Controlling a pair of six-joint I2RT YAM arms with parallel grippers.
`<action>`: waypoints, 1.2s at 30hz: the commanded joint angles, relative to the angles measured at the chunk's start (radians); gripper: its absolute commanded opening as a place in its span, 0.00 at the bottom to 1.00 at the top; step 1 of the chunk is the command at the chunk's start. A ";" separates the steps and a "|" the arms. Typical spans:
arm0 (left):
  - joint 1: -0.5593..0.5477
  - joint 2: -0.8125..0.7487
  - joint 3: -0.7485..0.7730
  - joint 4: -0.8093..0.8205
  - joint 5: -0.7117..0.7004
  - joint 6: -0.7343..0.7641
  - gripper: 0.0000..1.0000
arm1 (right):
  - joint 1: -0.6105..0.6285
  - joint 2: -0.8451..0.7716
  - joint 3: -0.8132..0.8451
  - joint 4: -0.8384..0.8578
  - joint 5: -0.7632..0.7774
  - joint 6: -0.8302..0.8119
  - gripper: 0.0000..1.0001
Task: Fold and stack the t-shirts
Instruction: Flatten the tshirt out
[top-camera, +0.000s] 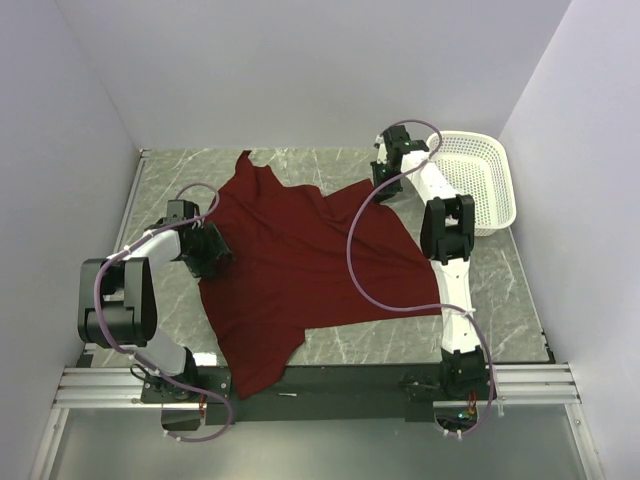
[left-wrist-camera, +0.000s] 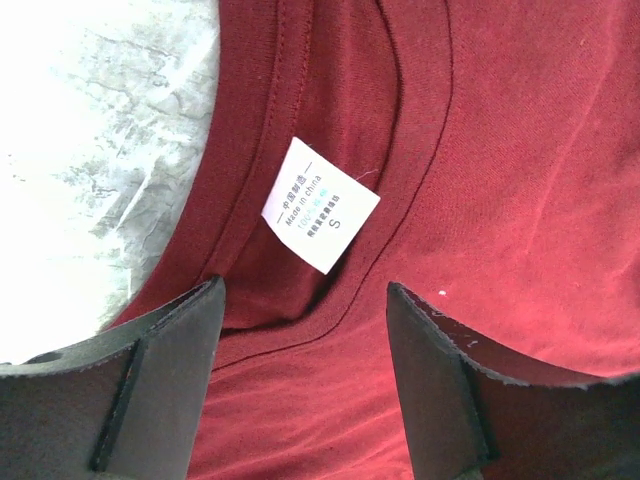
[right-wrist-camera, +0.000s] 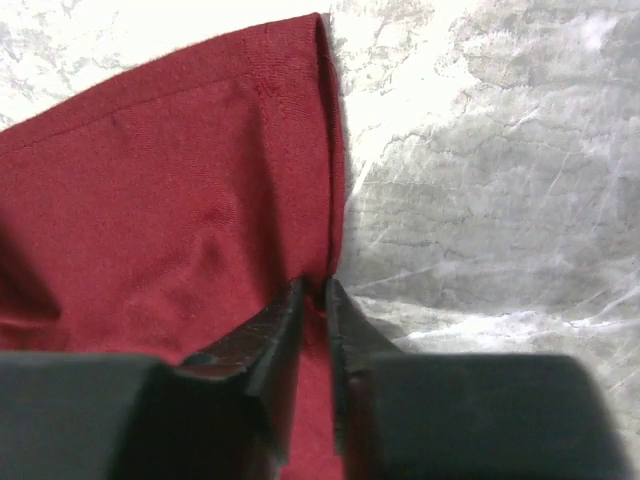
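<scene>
One maroon t-shirt (top-camera: 300, 255) lies spread and rumpled across the marble table, one part hanging over the near edge. My left gripper (top-camera: 212, 250) is open, low over the shirt's left edge. In the left wrist view its fingers (left-wrist-camera: 165, 375) straddle the collar (left-wrist-camera: 330, 300), with the white size label (left-wrist-camera: 320, 203) just beyond. My right gripper (top-camera: 385, 180) is shut on the shirt's far right edge. In the right wrist view the jaws pinch the hem fold of the shirt (right-wrist-camera: 200, 200).
A white mesh basket (top-camera: 478, 180) stands at the far right, close to the right arm's elbow. White walls enclose the table on three sides. Bare marble (top-camera: 180, 170) shows at the far left and at the near right (top-camera: 400, 340).
</scene>
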 joint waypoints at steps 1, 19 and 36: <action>0.001 -0.017 -0.017 -0.043 -0.043 -0.010 0.71 | 0.006 -0.022 -0.010 0.015 0.009 -0.004 0.16; 0.089 -0.109 -0.096 -0.123 -0.006 -0.053 0.62 | -0.069 -0.171 -0.114 0.185 0.327 -0.047 0.00; 0.121 -0.406 -0.004 -0.014 0.064 0.019 0.80 | -0.028 -0.414 -0.280 0.225 -0.027 -0.239 0.64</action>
